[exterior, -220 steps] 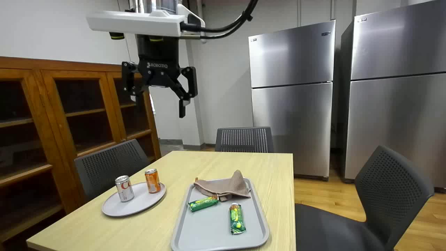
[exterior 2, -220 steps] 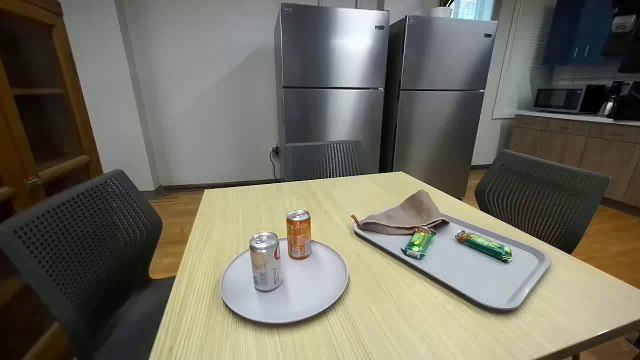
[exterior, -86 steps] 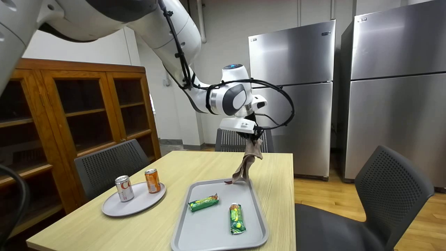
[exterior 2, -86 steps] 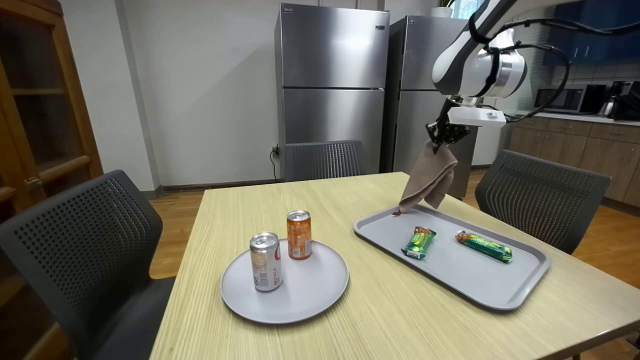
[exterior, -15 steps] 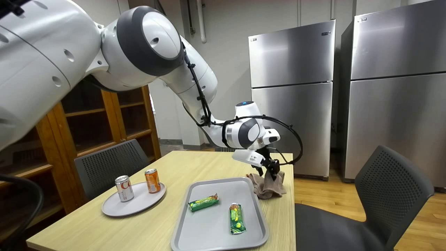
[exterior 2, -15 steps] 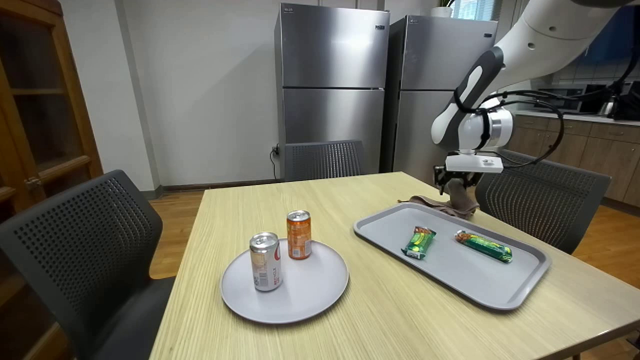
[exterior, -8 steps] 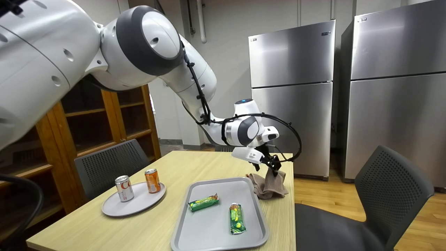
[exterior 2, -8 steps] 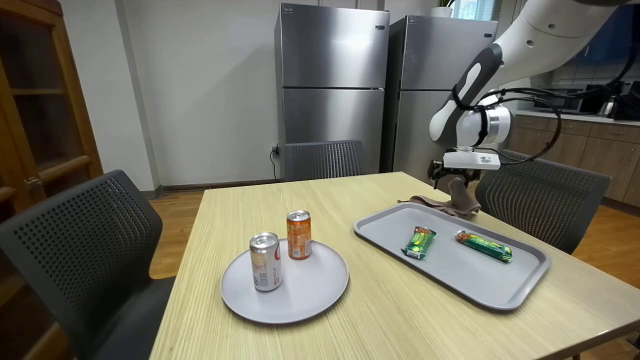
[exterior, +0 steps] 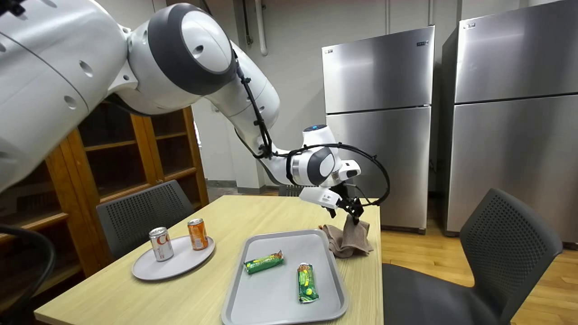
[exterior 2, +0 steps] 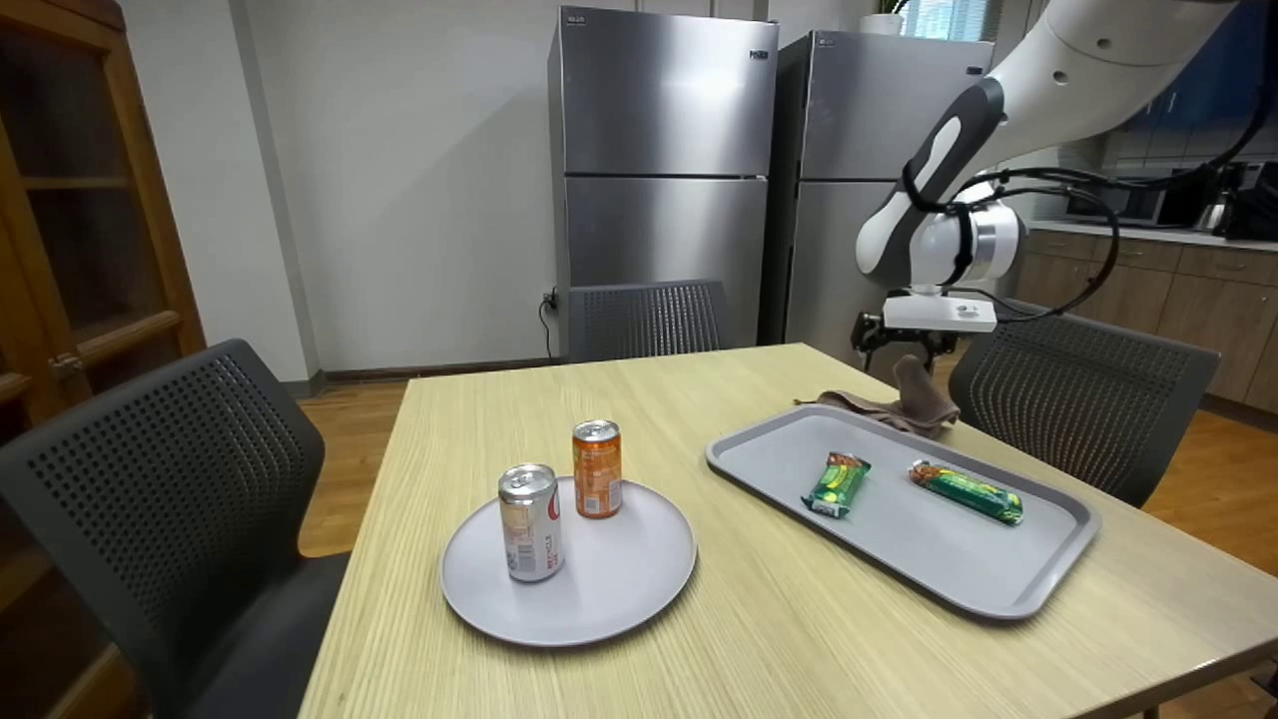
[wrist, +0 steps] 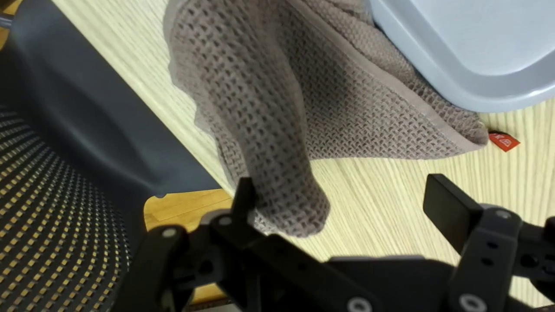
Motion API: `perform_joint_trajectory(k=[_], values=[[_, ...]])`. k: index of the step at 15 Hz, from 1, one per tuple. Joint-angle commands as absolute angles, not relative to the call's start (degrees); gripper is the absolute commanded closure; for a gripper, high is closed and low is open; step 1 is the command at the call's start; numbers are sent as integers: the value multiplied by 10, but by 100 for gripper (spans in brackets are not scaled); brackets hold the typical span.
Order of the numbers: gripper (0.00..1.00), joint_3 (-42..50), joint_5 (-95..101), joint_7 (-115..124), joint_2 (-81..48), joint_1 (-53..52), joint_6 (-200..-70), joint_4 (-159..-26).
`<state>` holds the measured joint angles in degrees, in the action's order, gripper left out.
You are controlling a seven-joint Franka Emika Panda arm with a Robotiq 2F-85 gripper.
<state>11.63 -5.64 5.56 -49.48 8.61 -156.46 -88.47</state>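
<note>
"Were the jaws holding anything?"
"No. They stood wide, near a raised fold of the brown cloth."
"Where was that cloth?"
"It lay bunched on the table, beside the tray."
"Which step, then?"
"Release, in my judgement; the next move called for drawing clear without snagging that fold."

the arm arches over, gripper facing down, jaws wide apart.

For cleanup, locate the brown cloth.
In an exterior view, the brown cloth lies by the far right corner of the gray tray, near the open tool.
</note>
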Motion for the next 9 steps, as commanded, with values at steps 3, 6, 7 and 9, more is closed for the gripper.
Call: perform_joint_trajectory(k=[3, 6, 7, 9], values=[[0, 100, -45, 56, -484, 88, -1543, -884], [0, 89, -47, 53, -481, 86, -1544, -886], [0, 88, -46, 54, -482, 84, -1543, -884], [0, 83, -46, 52, -483, 82, -1541, -884]])
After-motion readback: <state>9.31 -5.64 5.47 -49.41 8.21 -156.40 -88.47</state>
